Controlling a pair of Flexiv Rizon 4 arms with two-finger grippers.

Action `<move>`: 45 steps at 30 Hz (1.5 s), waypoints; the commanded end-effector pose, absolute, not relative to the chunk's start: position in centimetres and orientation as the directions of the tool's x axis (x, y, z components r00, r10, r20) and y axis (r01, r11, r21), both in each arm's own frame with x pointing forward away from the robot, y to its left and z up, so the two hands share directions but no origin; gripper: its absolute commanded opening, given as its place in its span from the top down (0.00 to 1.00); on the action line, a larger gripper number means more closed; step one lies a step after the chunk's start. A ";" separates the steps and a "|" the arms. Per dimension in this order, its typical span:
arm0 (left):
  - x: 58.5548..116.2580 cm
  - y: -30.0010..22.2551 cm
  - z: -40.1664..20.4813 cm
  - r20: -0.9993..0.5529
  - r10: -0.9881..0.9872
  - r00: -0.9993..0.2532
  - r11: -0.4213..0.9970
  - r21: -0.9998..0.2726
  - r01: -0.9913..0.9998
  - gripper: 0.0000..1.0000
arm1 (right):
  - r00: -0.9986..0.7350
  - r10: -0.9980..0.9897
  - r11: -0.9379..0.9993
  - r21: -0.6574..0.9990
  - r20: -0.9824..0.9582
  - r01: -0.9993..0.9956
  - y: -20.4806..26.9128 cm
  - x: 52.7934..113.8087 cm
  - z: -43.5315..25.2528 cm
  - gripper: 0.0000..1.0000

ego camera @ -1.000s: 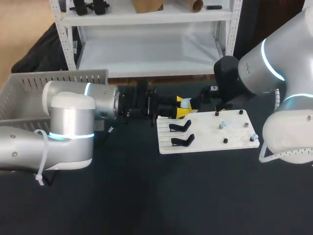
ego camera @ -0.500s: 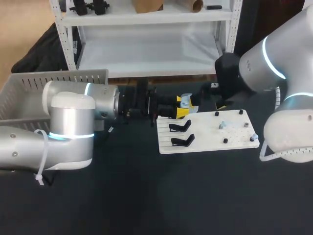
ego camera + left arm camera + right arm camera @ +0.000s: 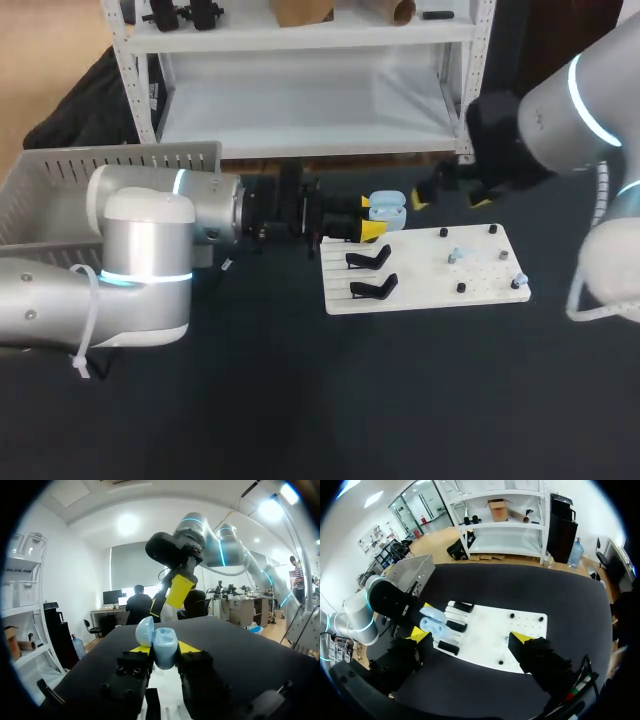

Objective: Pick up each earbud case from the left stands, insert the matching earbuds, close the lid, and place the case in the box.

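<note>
A pale blue earbud case (image 3: 387,208) with its lid up sits between the yellow tips of my left gripper (image 3: 371,218), above the far left corner of the white board (image 3: 425,290). The left wrist view shows the case (image 3: 163,646) pinched from both sides by my left gripper (image 3: 164,650), with the lid (image 3: 144,630) tilted back. My right gripper (image 3: 449,198) hangs open to the right of the case, apart from it. Seen from the right wrist, its fingers (image 3: 470,635) stand wide above the board (image 3: 495,640), and the case (image 3: 432,620) lies beside one tip.
Black stands (image 3: 368,260) sit on the board's left half (image 3: 456,626). On the right half are black pegs and small pale earbuds (image 3: 455,255). A grey slatted box (image 3: 110,170) stands at the far left (image 3: 412,569) behind my left arm.
My right gripper has drawn back from the case, moving right and up. The left arm and the case have stayed put.
</note>
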State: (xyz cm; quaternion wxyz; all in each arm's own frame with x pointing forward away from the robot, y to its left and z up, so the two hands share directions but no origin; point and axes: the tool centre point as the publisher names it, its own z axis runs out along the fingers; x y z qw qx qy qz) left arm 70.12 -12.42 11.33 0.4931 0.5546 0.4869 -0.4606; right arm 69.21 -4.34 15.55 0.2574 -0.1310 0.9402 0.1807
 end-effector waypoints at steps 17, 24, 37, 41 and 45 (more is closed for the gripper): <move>70.1 -12.4 11.2 -0.991 0.083 0.103 -0.038 0.100 0.994 1.00 | -0.905 -0.180 0.980 0.011 -0.385 -0.200 -12.8 63.9 12.7 0.00; 70.1 -12.4 11.2 -0.991 0.083 0.103 -0.038 0.100 0.994 1.00 | -0.926 -0.239 0.967 0.011 -0.292 -0.253 -13.7 62.9 10.5 0.37; 70.1 -12.4 11.2 -0.991 0.083 0.103 -0.038 0.100 0.994 1.00 | -0.924 -0.317 0.944 0.029 -0.214 -0.330 -14.4 63.3 7.4 0.32; 70.1 -12.4 11.2 -0.991 0.083 0.103 -0.038 0.100 0.994 1.00 | -0.903 -0.363 0.931 -0.047 -0.227 -0.363 -14.8 63.9 6.5 0.34; 70.1 -12.4 11.2 -0.991 0.083 0.103 -0.038 0.100 0.994 1.00 | -0.884 -0.398 0.918 -0.105 -0.246 -0.383 -15.5 64.2 5.7 0.36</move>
